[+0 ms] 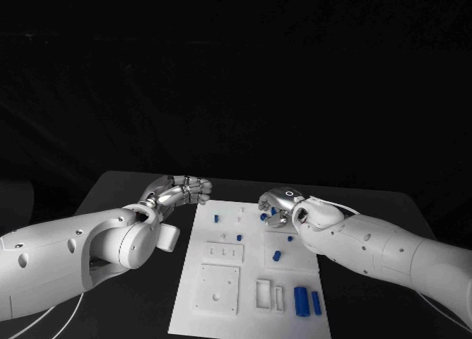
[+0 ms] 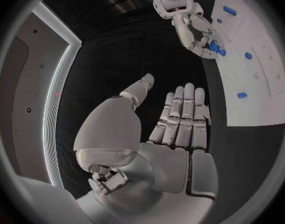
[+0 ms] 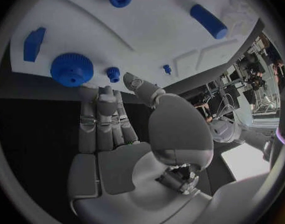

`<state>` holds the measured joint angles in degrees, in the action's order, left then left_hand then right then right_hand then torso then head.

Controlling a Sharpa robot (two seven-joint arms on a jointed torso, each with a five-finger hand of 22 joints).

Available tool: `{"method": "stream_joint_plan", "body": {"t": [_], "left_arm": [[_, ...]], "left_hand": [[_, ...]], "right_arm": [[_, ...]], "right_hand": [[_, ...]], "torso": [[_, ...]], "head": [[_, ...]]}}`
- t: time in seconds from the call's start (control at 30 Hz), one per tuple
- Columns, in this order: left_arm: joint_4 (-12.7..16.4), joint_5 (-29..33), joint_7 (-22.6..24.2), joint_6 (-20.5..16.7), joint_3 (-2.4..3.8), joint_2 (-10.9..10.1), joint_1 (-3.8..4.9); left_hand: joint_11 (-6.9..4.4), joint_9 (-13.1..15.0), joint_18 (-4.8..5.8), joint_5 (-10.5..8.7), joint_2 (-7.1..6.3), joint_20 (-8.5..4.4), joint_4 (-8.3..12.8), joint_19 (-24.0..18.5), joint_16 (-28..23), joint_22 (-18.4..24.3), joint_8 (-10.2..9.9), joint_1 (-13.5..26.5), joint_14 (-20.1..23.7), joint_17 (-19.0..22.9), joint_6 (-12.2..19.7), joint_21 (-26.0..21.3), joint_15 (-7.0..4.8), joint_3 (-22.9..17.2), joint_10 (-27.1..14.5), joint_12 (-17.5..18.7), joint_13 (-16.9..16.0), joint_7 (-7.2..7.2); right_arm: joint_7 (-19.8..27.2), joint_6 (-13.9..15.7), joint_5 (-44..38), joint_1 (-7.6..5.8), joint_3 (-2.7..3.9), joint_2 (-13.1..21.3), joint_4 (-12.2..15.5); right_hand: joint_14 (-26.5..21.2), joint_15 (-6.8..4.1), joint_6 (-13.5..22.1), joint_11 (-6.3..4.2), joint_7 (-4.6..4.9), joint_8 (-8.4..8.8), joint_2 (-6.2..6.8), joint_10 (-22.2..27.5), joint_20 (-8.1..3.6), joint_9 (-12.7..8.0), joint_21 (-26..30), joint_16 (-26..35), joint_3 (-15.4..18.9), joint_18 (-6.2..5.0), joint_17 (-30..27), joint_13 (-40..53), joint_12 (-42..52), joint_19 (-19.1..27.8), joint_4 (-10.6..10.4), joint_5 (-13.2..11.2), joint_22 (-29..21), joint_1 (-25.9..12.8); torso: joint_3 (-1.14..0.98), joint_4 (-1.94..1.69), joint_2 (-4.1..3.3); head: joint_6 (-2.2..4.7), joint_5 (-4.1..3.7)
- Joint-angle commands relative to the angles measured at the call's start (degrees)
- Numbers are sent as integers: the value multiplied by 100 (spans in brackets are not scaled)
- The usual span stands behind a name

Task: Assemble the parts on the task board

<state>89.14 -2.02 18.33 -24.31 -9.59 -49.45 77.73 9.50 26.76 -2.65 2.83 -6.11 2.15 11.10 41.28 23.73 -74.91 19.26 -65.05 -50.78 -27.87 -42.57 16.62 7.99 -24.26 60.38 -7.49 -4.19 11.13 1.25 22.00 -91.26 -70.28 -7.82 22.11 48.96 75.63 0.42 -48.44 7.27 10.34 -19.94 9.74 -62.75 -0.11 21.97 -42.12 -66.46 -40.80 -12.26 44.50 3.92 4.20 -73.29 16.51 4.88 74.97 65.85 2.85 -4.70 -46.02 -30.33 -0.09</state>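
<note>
Head view: the left hand is seen over the black table, just off the far left corner of the task board, with nothing grasped; in the left wrist view its fingers are extended side by side and the thumb is held apart. The right hand is placed over the far right part of the board, fingers partly bent and released, nothing grasped, as shown in the right wrist view. Just beyond its fingertips a large round blue part and a small blue part are seen near the board's edge. Two long blue parts lie side by side at the board's near right corner, and another blue part lies near its middle.
</note>
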Motion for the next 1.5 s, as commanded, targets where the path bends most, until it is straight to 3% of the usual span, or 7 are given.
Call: {"method": "stream_joint_plan", "body": {"t": [0.03,0.4,0.83,0.87,0.93,1.17,1.5], "left_arm": [[37,-32,31,85,9,-13,14],[51,-32,13,94,14,-23,31],[52,-30,-8,99,17,-34,43],[52,-30,-10,100,17,-34,44],[52,-30,-11,107,17,-34,46],[57,-30,-24,107,17,-40,50],[56,-30,-38,114,17,-40,57]], "left_hand": [[-1,-7,-69,21,-10,20,43,33,-29,-109,-20,56,-5,7,-39,-31,15,-7,24,21,9,11],[0,-12,-68,20,-12,21,51,31,-34,-110,-23,67,-4,8,-38,-33,17,-10,23,27,10,12],[5,-23,-67,19,-12,26,55,28,-45,-111,-31,113,-3,12,-37,-37,21,-18,21,42,14,18],[5,-24,-67,19,-12,26,55,28,-46,-111,-31,117,-3,12,-36,-37,22,-18,21,43,14,19],[5,-25,-67,19,-14,26,56,27,-47,-111,-32,122,-3,12,-36,-38,22,-19,20,45,15,19],[6,-27,-68,19,-17,26,62,26,-49,-112,-33,126,-3,13,-37,-39,21,-23,20,48,15,20],[7,-31,-70,19,-22,25,70,25,-51,-113,-36,131,-4,13,-36,-40,21,-30,18,54,16,22]], "right_arm": [[-123,-49,-295,3,1,-20,-9],[-153,-47,-387,11,1,-45,-65],[-85,70,-413,18,1,-62,-65],[-85,65,-418,18,1,-63,-58],[-91,90,-440,18,1,-64,-56],[-190,93,-619,19,1,-65,-30],[-380,274,-748,19,2,-43,71]], "right_hand": [[-10,33,40,7,-10,17,59,23,-234,-5,-28,-24,26,-274,-8,-5,-21,-239,0,15,94,-5],[-16,23,-13,-5,-30,-11,45,-35,-221,8,-24,-52,17,-274,-37,8,0,-243,-17,-33,84,13],[-42,-93,-314,-127,-127,-141,-9,-434,-168,60,-9,-111,-129,-274,-188,78,131,-228,-57,-145,71,-3],[-42,-115,-359,-149,-137,-159,-18,-497,-166,68,-13,-116,-141,-274,-205,93,154,-230,-58,-146,74,-18],[-40,-155,-436,-187,-166,-188,-39,-596,-167,81,-23,-131,-158,-274,-233,121,188,-238,-60,-152,79,-40],[-47,-305,-779,-341,-314,-333,-93,-988,-198,172,-92,-169,-275,-274,-323,264,329,-281,-55,-194,109,-50],[-55,-392,-979,-430,-401,-414,-131,-1187,-213,263,-203,-253,-462,-274,-358,368,363,-304,-49,-209,122,-27]], "torso": [[7,0,-77],[18,-7,-184],[24,40,-280],[28,36,-290],[84,-62,-342],[89,-45,-371],[96,-23,-406]], "head": [[31,6],[72,8],[143,60],[150,61],[203,-37],[226,-19],[264,-5]]}}
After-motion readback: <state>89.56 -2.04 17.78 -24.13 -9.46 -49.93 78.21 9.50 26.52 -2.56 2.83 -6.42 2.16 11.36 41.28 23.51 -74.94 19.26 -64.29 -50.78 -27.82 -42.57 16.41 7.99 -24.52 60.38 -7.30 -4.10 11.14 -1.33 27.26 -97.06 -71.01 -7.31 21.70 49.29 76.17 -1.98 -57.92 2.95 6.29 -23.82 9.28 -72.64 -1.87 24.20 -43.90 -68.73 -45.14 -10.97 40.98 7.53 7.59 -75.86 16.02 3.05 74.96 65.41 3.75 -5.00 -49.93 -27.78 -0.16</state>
